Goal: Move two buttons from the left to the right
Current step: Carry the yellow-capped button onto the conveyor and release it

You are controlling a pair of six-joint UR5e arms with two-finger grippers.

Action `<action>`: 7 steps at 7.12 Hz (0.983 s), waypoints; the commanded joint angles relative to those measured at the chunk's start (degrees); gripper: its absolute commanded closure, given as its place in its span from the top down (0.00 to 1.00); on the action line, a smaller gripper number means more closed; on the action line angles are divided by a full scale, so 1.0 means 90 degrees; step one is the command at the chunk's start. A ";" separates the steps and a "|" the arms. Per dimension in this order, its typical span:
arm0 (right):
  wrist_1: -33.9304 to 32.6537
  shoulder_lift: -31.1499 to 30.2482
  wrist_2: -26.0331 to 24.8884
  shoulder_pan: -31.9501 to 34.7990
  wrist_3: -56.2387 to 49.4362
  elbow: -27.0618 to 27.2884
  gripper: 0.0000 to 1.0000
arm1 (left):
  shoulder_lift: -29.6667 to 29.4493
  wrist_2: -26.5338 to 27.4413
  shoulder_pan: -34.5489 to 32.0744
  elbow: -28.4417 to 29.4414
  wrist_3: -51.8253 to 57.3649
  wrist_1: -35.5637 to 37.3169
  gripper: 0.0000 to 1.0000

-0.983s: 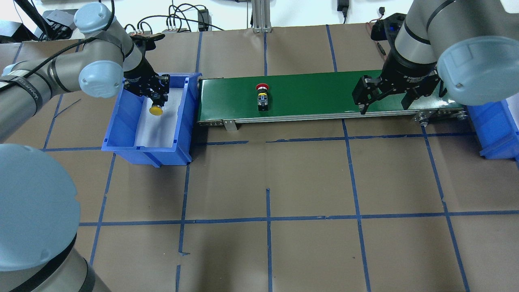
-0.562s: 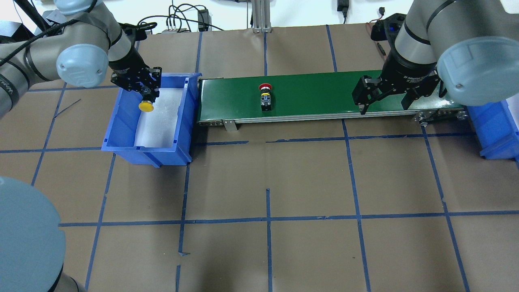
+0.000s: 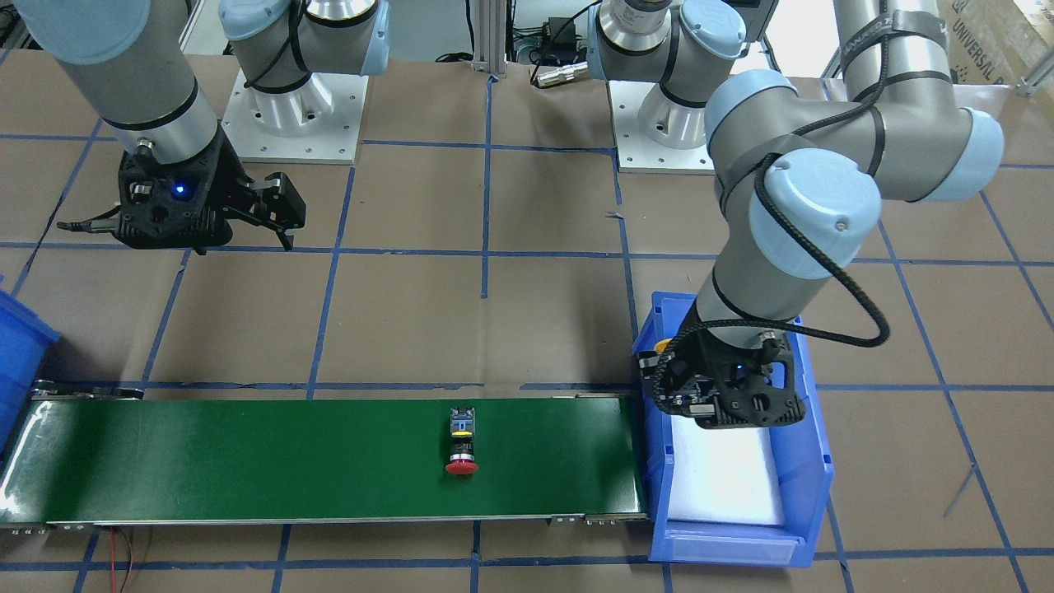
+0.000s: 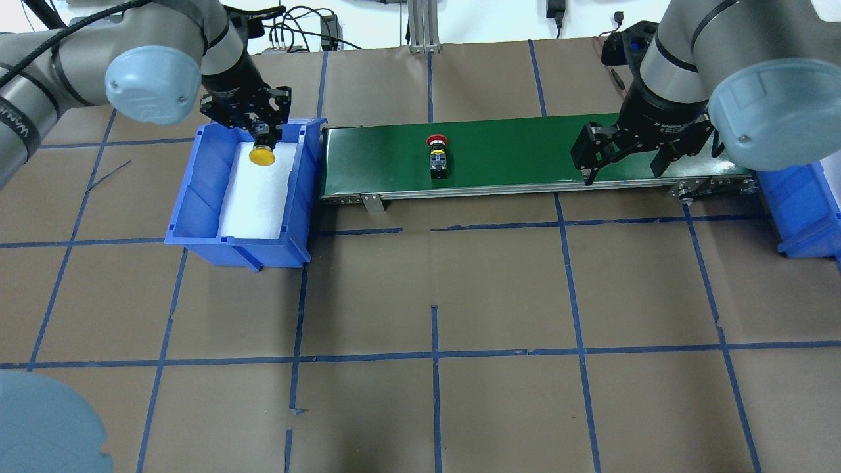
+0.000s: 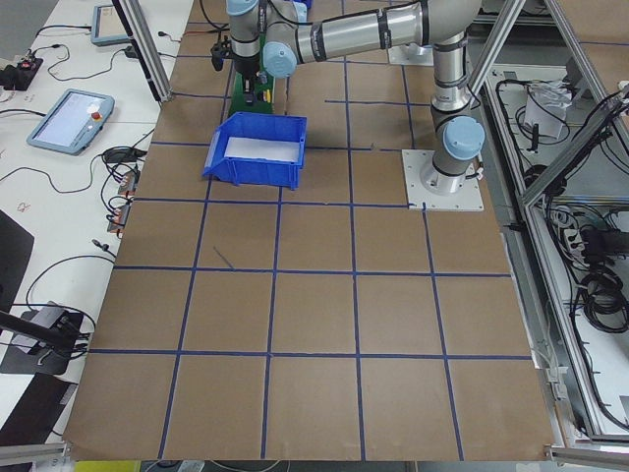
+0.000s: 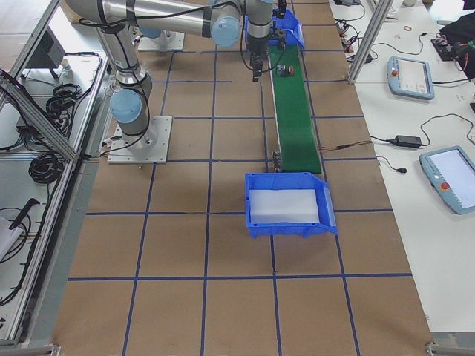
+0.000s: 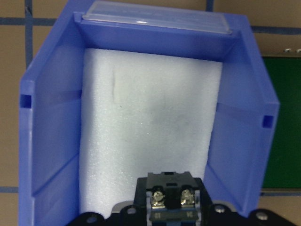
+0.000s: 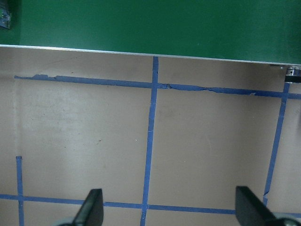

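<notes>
My left gripper (image 4: 264, 136) is shut on the yellow button (image 4: 262, 156), which hangs cap down over the far end of the left blue bin (image 4: 190, 197), near the belt. The left wrist view shows the button's contact block (image 7: 171, 200) between the jaws, above the bin's white foam. The red button (image 4: 437, 154) lies on the green conveyor belt (image 4: 512, 154), cap away from me; it also shows in the front view (image 3: 462, 446). My right gripper (image 4: 623, 173) is open and empty, high above the belt's near edge towards its right end.
A second blue bin (image 4: 805, 210) stands past the belt's right end. The conveyor has a metal frame and a bracket (image 4: 373, 202) on its near side. Brown paper with blue tape lines covers the table.
My left gripper has carried the yellow button from the bin's middle to its far right corner, towards the belt. The red button has shifted slightly right on the belt. The right arm stayed still.
</notes>
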 commanded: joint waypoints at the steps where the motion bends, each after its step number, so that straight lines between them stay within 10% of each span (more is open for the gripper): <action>1: -0.0007 0.0000 -0.0007 -0.0002 -0.0001 0.0000 1.00 | -0.0467 -0.0089 -0.0378 0.0104 -0.0504 0.0363 0.25; 7: -0.0007 0.0000 -0.0007 -0.0002 -0.0001 0.0000 1.00 | -0.1231 -0.0423 -0.0409 0.0075 -0.0515 0.1332 0.25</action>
